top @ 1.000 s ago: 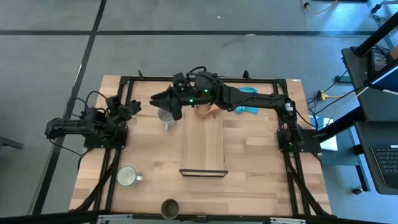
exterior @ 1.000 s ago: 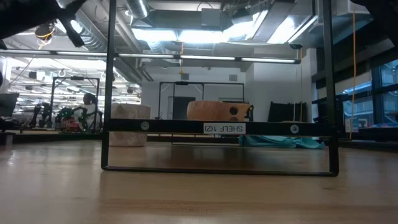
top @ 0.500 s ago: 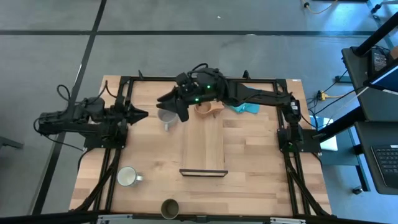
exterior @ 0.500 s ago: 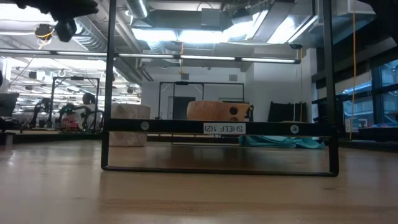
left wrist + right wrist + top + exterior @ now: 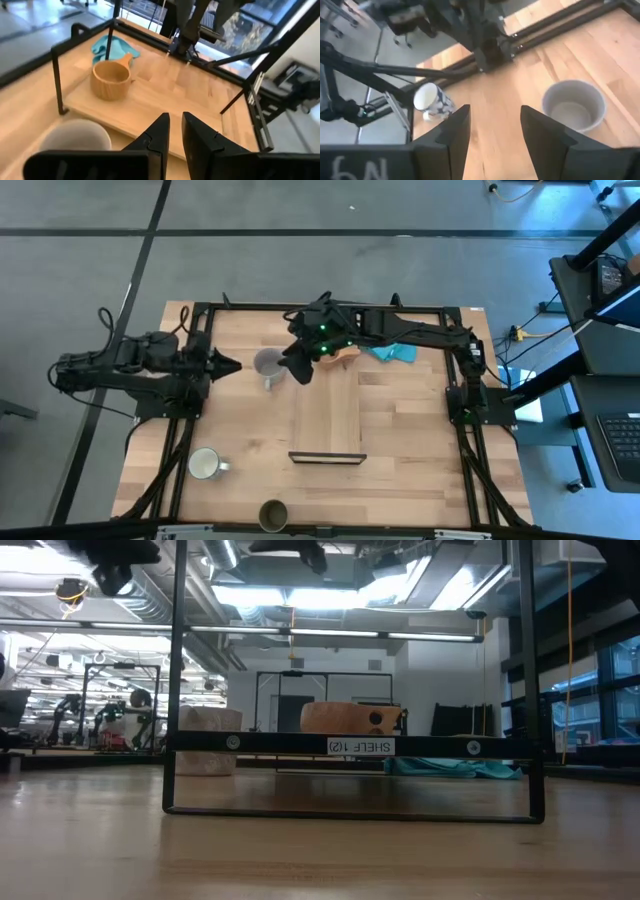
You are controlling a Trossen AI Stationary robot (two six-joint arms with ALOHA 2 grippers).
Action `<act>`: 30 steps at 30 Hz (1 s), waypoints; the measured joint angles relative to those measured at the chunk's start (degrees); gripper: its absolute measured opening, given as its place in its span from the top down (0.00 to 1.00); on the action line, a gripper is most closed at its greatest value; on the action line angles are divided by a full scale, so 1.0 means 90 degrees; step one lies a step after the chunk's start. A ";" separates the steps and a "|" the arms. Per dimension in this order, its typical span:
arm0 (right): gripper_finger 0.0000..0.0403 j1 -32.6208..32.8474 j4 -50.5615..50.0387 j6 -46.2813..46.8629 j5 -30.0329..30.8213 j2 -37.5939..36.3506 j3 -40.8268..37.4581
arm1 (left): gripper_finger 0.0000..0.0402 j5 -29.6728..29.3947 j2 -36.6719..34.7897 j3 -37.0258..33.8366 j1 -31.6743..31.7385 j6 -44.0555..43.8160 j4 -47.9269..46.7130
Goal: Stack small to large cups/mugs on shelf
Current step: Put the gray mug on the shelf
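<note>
While the open right gripper (image 5: pixel 296 368) hovers beside the grey mug (image 5: pixel 268 364), the near-closed left gripper (image 5: pixel 228 365) points at it across the tabletop (image 5: pixel 410 420).

Wood, cloth and dark metal

The worktop (image 5: pixel 400 430) and shelf (image 5: pixel 327 415) are pale matt wood; the wooden cup (image 5: pixel 111 79) shows smooth grain, the grey mug (image 5: pixel 573 104) looks matt, beside soft teal cloth (image 5: pixel 110 49).

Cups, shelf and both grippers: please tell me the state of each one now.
wooden cup: upright, on the shelf
grey mug: upright, on table beside shelf
pale mug: upright, on table
olive cup: upright, near table edge
left gripper: nearly shut, empty
right gripper: open, empty
</note>
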 joint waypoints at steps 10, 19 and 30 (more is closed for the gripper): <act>0.57 0.0080 -0.1008 -0.0252 0.0534 0.0002 0.0000 | 0.89 -0.0297 0.0847 0.0620 0.0000 0.0598 -0.0846; 0.57 0.0090 -0.1857 0.0116 0.1656 0.0002 0.0000 | 0.89 -0.0506 0.1126 0.0622 0.0000 0.0218 -0.1839; 0.57 0.0127 -0.0868 -0.0045 0.0710 0.0005 0.0000 | 0.89 -0.0505 0.1083 0.0622 0.0001 0.0545 -0.0825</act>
